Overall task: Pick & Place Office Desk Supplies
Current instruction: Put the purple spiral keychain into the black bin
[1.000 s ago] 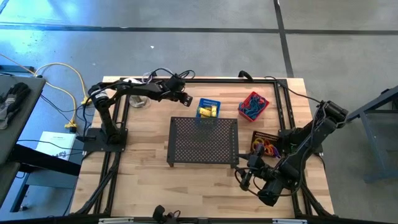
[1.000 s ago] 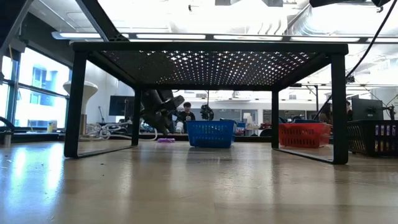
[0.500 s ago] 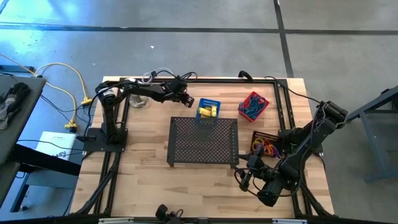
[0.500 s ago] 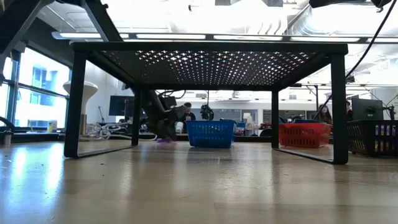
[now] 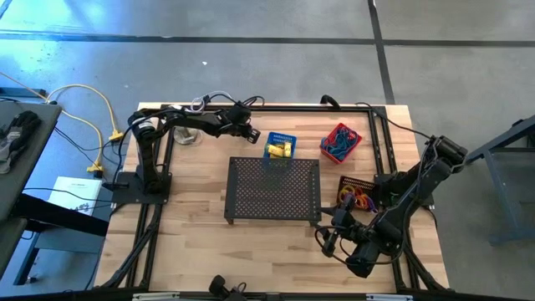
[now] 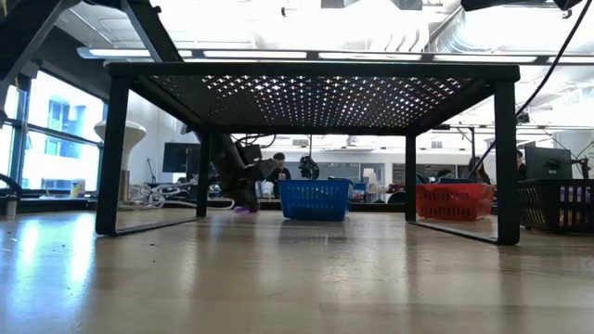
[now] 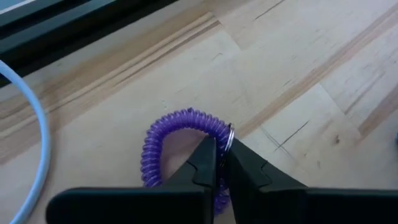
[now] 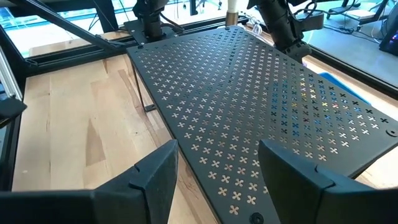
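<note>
A purple spiral coil (image 7: 163,133) with a small metal ring lies on the wooden table at the far side, left of the blue basket (image 5: 281,145) of yellow items. In the low view the coil (image 6: 245,210) shows just under my left gripper (image 6: 241,199). My left gripper (image 7: 221,157) is down at the table there, also seen from above (image 5: 252,136), and is shut on the coil. My right gripper (image 8: 217,180) waits open at the near right (image 5: 330,241), level with the mesh stand's top and with nothing between its fingers. My left gripper pinches the purple coil between its two fingertips (image 7: 206,149), at the spot where the metal ring (image 7: 229,132) sits. The fingers come down at it from above, slanting. The coil lies flat on the table.
A black mesh stand (image 5: 274,189) fills the table's middle. A red basket (image 5: 341,140) with blue bands stands at the far right, and a dark basket (image 5: 358,194) with coloured rings is right of the stand. A white round-topped object (image 5: 188,135) and cables (image 7: 30,118) lie by my left gripper.
My left gripper has come down from just above the purple coil to the table. The coil has stayed where it lay.
</note>
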### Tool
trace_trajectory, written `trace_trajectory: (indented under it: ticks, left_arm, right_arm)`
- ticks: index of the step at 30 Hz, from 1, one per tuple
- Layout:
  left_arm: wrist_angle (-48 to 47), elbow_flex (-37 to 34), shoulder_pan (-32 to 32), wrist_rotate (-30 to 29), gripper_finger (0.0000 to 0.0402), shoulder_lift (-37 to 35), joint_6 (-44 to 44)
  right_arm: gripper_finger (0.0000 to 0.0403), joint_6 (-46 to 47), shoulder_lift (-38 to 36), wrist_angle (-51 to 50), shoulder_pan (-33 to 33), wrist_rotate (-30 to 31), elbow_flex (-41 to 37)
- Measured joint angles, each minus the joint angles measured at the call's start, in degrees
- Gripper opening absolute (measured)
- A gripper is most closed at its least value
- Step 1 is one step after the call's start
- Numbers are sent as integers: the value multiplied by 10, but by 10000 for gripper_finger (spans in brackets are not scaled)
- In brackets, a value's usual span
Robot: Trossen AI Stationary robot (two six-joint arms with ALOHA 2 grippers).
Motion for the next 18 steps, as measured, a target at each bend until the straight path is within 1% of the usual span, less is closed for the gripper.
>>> trace_trajectory:
  ticks: [3, 6, 8, 11, 14, 18]
  left_arm:
    - [-10, -2, -9, 0, 11, -15, 0]
    - [-26, -5, -26, -3, 10, -46, 5]
    - [-24, -3, -40, -30, 10, -75, 26]
    - [-37, -3, -58, -87, 9, -119, 52]
    - [-46, -3, -85, -120, 9, -171, 58]
    - [-37, -3, -135, -120, 8, -243, 80]
  right_arm:
    - [211, 0, 0, 0, 0, 0, 0]
    - [211, 0, 0, 0, 0, 0, 0]
    - [211, 0, 0, 0, 0, -1, 0]
    - [211, 0, 0, 1, 0, -5, 0]
    - [211, 0, 0, 16, 0, -5, 0]
    - [211, -4, 0, 41, 0, -5, 0]
